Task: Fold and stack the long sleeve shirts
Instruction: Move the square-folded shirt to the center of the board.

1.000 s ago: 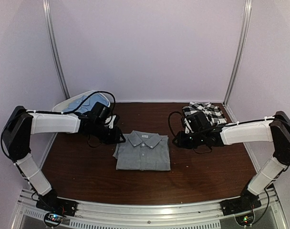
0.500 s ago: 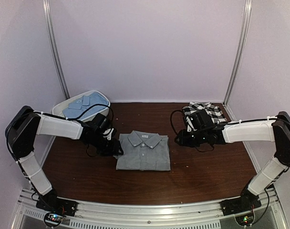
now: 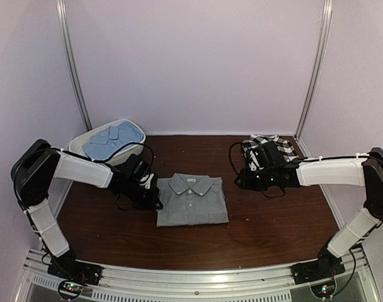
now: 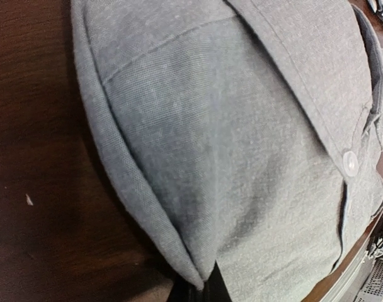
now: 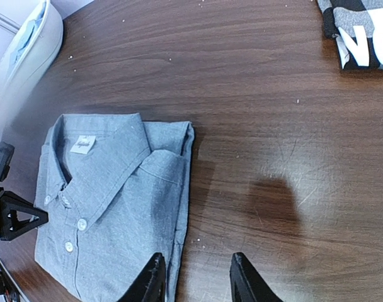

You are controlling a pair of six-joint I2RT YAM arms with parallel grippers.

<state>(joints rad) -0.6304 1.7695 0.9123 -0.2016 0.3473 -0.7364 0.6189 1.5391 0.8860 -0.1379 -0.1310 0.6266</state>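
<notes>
A plain grey shirt (image 3: pixel 191 200) lies folded, collar at the far side, in the middle of the table. My left gripper (image 3: pixel 155 200) sits at its left edge, low on the wood. In the left wrist view the grey shirt (image 4: pixel 242 138) fills the frame and a fold of its edge runs down into my shut left gripper (image 4: pixel 207 290). My right gripper (image 3: pixel 240 182) hovers open by the shirt's right side. In the right wrist view the right gripper (image 5: pixel 198 280) has one fingertip (image 5: pixel 150 280) over the edge of the grey shirt (image 5: pixel 109 207) and the other over bare wood.
A black-and-white checked shirt (image 3: pixel 273 146) lies at the back right corner, behind my right arm. A light blue shirt (image 3: pixel 109 139) rests in a white tub (image 3: pixel 136 130) at the back left. Purple walls close in the table on three sides.
My left gripper came down to the grey shirt's left edge and shut on it. The shirt slid a little to the right. My right gripper drew slightly back.
</notes>
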